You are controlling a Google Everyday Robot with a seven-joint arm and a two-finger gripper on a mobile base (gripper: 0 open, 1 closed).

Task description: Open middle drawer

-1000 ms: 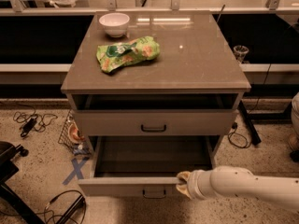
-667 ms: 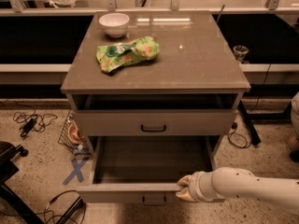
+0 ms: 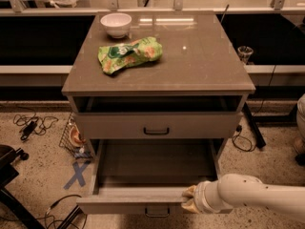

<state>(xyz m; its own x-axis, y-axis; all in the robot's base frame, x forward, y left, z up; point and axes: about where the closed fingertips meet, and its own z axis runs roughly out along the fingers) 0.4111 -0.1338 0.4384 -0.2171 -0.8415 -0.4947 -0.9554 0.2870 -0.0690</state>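
Pulling middle drawer (image 3: pixel 128 205) further out than a second ago; interior now well exposed below upper drawer front (image 3: pixel 114 125). Tool (image 3: pixel 189 200) at front rim, right of handle (image 3: pixel 157 213); grip state cannot tell. Opening judged nearly complete.

Glossy cabinet top (image 3: pixel 200 56); matt middle drawer (image 3: pixel 143 168); smooth pale tool (image 3: pixel 189 199) at its front rim.

Dim amber light; end effector (image 3: pixel 188 199) bottom-right
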